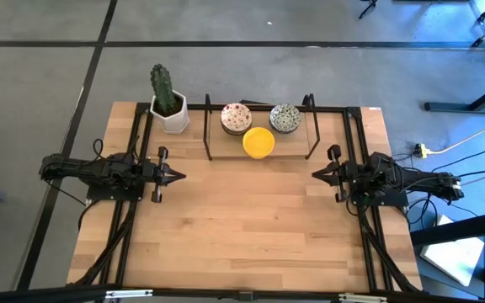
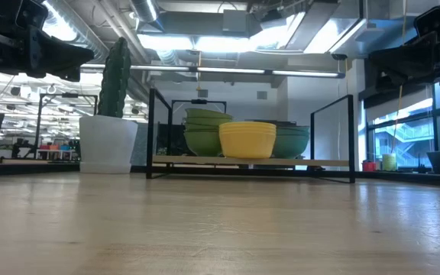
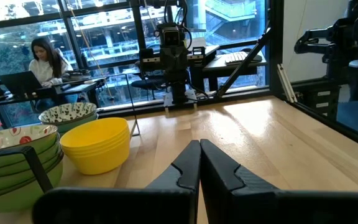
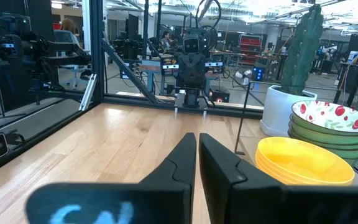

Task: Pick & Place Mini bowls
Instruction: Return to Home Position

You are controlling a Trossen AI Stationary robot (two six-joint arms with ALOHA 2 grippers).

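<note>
The mini bowls stand in three stacks on a low black-framed rack (image 1: 259, 156) at the table's far middle: a yellow stack (image 1: 258, 142) (image 2: 247, 139) (image 3: 97, 144) (image 4: 303, 160), a red-speckled stack (image 1: 236, 119) (image 4: 330, 123) (image 3: 14, 158) and a green-grey patterned stack (image 1: 285, 118) (image 3: 67, 114). My left gripper (image 1: 181, 176) (image 3: 199, 163) hovers shut at the left side, pointing level toward the right. My right gripper (image 1: 316, 172) (image 4: 196, 155) hovers shut at the right side, pointing toward the left. Neither touches anything.
A white pot with a green cactus (image 1: 167, 101) (image 2: 109, 114) stands at the far left, beside the rack. The bare wooden tabletop (image 1: 251, 227) stretches between the arms and toward the near edge. A person sits at a desk (image 3: 45, 62) in the room beyond.
</note>
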